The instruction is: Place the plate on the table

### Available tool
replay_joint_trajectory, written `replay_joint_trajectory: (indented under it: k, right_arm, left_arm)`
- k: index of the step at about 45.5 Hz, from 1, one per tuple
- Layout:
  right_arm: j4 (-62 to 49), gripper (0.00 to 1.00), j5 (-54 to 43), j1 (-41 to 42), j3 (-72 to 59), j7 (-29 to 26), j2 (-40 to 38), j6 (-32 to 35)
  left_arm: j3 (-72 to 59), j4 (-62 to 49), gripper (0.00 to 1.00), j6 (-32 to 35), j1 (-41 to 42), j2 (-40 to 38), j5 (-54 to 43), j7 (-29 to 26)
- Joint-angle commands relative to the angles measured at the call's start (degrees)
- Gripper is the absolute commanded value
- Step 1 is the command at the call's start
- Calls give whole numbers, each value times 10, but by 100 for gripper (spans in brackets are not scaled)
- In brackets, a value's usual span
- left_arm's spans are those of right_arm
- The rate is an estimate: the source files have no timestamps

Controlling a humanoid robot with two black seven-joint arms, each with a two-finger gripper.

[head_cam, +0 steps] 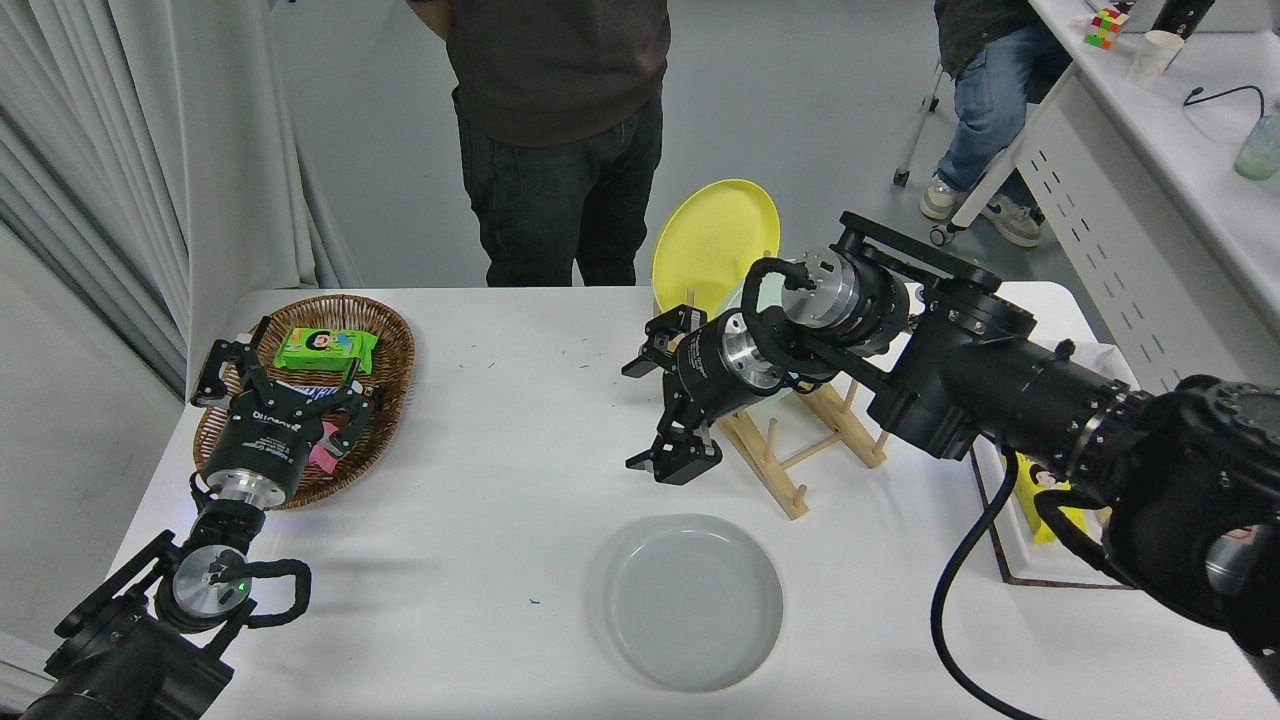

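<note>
Plate [695,600] first: your pale grey one lies flat on the white table [480,560] in the lower centre of the frame, with nothing touching it. Your right gripper [660,410] hangs above and behind it, clear of the rim, with its fingers spread wide and nothing between them. The right arm comes in from the right edge and crosses in front of the wooden rack [790,450], which stands at centre right. You can see a yellow plate [710,235] standing upright at the far end of that rack, and just a sliver of a mint-green plate [733,298] showing behind the wrist.

Your left gripper [280,365] sits at the left of the frame, over the near edge of a wicker basket [385,340], with its fingers spread apart and empty. A green packet [325,348] lies in the basket.

At the top of the frame a person in dark trousers [560,190] stands at the table's far side, and another person's jeans [985,100] show at upper right beside a white desk [1170,170].
</note>
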Motion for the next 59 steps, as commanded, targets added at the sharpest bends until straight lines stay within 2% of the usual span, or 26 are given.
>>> replay_joint_trajectory:
  k: [1,4,8,19,27,35,42,46,52,59]
  right_arm:
    - [3,100,-3,18,43,1,0,158]
    - [-1,100,-3,20,58,5,0,242]
    - [1,100,-2,23,85,6,0,319]
    - [4,100,-2,46,148,12,0,425]
    - [2,100,-4,54,174,111,-30,504]
    - [-2,100,-14,55,168,223,-86,514]
    - [-28,100,-77,52,170,313,-135,506]
    - [-72,100,-89,53,167,332,-150,505]
    - [-204,100,-90,54,166,334,-148,506]
    - [-206,100,-90,-7,163,337,-189,510]
  left_arm:
    - [0,0,98,0,1,0,0,0]
    - [0,0,98,0,0,0,0,0]
    - [0,0,98,0,0,0,0,0]
    - [0,0,98,0,0,0,0,0]
    - [0,0,98,0,0,0,0,0]
    - [0,0,98,0,0,0,0,0]
    - [0,0,98,0,0,0,0,0]
    - [0,0,98,0,0,0,0,0]
    - [0,0,98,0,0,0,0,0]
    - [0,0,98,0,0,0,0,0]
